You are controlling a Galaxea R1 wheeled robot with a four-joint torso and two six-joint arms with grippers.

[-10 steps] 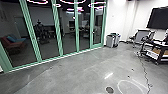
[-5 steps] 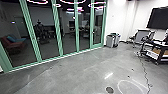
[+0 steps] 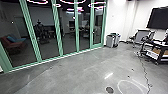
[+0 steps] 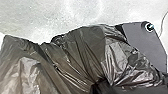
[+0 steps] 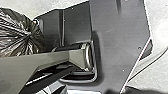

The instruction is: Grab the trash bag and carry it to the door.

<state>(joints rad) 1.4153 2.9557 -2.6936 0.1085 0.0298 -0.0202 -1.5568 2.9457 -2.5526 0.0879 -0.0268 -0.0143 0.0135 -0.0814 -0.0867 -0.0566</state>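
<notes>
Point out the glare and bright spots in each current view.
Head view: glowing rings shine across the top of the dark glass, with pale sheen on the floor. Left wrist view: bright highlights on the trash bag's folds, floor washed pale. Right wrist view: glints along the bag's gathered creases.

Brt flr [image 4: 50, 15], dim bhnd glass [image 3: 47, 51]

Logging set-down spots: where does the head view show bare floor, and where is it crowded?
Bare floor stretches between the green-framed glass wall and the dark cable, apart from a dark round disc. It is crowded around the black cart and the grey bins.
</notes>
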